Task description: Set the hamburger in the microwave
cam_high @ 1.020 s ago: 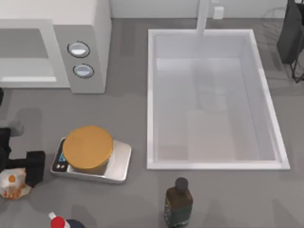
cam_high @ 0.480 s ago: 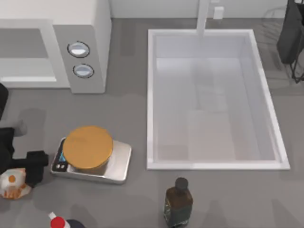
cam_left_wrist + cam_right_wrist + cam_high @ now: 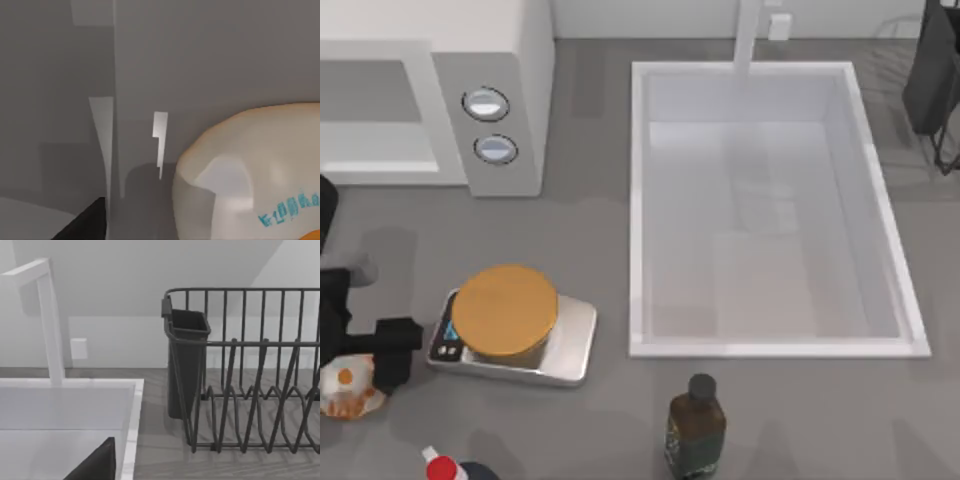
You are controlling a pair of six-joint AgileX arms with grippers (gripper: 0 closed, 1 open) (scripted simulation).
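Observation:
The hamburger point(image 3: 342, 388), small and whitish-orange, lies on the counter at the far left near the front edge. My left gripper point(image 3: 360, 352) hangs just over it, a black finger point(image 3: 396, 348) beside its right side. In the left wrist view the hamburger point(image 3: 250, 175) looms close, and one black finger point(image 3: 87, 226) stands apart from it with bare counter between, so the gripper is open. The microwave point(image 3: 440, 90) stands at the back left, cavity facing the front, with two silver knobs on its panel. My right gripper point(image 3: 932, 70) is parked at the front right.
A silver scale with a flat orange disc point(image 3: 508, 318) sits right of the hamburger. A white sink point(image 3: 638, 200) fills the middle and right. A dark bottle point(image 3: 696, 425) and a red-capped item point(image 3: 442, 466) stand at the front. A dish rack point(image 3: 250, 390) is beside the sink.
My left arm has shifted slightly over the hamburger, its black finger edging a little to the right. The hamburger has not moved.

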